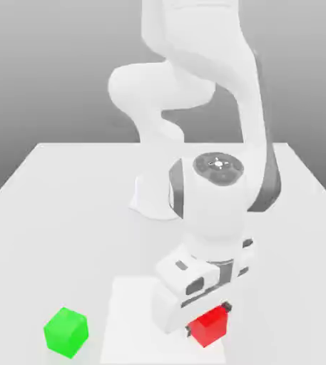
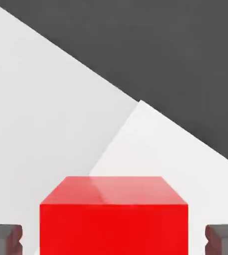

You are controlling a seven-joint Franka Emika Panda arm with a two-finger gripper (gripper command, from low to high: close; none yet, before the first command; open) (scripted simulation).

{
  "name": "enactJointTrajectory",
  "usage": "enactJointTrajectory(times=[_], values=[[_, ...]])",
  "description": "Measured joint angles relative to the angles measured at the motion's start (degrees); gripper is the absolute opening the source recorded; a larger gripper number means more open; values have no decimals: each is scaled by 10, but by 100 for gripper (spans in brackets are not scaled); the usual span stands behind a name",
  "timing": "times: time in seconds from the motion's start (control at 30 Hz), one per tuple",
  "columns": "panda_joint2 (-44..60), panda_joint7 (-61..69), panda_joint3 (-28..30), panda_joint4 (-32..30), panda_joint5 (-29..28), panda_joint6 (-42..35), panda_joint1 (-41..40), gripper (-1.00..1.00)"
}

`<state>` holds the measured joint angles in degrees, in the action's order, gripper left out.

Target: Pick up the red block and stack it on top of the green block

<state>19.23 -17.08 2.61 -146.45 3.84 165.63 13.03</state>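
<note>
The red block (image 1: 209, 328) rests on the table near the front, on a lighter white square patch (image 1: 132, 314). My gripper (image 1: 212, 319) is lowered straight over it, and the hand hides part of the block. In the hand view the red block (image 2: 114, 216) sits between the two dark fingertips (image 2: 6, 239), with a narrow gap on each side, so the gripper (image 2: 114, 240) is open around it. The green block (image 1: 65, 331) stands apart on the table, toward the exterior view's left of the red one.
The arm's white base (image 1: 151, 196) stands at the middle of the white table (image 1: 58, 214). Beyond the table's far edge the floor (image 2: 175, 64) is dark grey.
</note>
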Motion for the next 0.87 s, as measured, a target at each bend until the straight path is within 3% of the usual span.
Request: enactJointTrajectory(times=[0.13, 0.33, 0.6, 0.77, 0.8, 0.87], values=[[-2, 0, -1, 0, 0, -2, -1, -100], [-99, -14, 7, -14, -21, -85, -2, -100], [-122, 86, 115, 31, -4, -156, -132, -100], [-37, 145, 109, 50, 52, -94, -179, -100], [-27, 149, 105, 51, 58, -85, -183, 100], [-27, 149, 105, 51, 58, -85, -183, 100]])
